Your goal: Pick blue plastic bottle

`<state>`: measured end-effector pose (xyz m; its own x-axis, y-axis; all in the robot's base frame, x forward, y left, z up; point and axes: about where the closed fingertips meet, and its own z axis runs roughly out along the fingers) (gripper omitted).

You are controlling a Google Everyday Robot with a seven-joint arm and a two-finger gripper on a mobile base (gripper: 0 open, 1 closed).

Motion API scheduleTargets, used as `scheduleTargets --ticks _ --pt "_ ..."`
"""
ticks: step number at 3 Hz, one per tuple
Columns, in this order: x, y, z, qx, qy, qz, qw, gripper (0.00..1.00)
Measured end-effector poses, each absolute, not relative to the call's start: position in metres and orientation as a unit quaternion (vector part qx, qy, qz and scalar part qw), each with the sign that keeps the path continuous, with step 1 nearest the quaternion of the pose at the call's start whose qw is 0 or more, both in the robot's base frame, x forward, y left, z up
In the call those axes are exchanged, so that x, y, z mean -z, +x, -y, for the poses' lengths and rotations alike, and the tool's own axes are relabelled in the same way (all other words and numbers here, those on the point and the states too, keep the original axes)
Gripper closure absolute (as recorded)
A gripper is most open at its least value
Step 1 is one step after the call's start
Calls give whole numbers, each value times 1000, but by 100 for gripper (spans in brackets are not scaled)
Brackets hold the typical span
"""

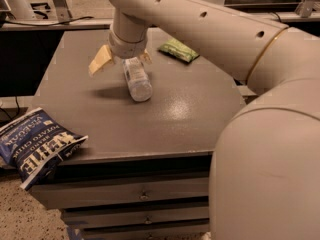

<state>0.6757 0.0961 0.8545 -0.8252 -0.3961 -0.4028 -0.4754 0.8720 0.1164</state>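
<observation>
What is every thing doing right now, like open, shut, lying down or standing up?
blue plastic bottle: lying on its side on the table.
gripper: open, just over the bottle's far end.
green bag: lying flat at the table's far side.
blue chip bag: lying down, hanging over the table's left front corner.
drawers: shut.
</observation>
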Motion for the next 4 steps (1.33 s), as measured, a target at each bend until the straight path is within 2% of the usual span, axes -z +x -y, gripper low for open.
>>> scheduleTargets --ticks 1,4 --pt "-835 673 -93 -91 -229 -955 168 17" --pt "-831 671 -49 -49 -242 -953 175 86"
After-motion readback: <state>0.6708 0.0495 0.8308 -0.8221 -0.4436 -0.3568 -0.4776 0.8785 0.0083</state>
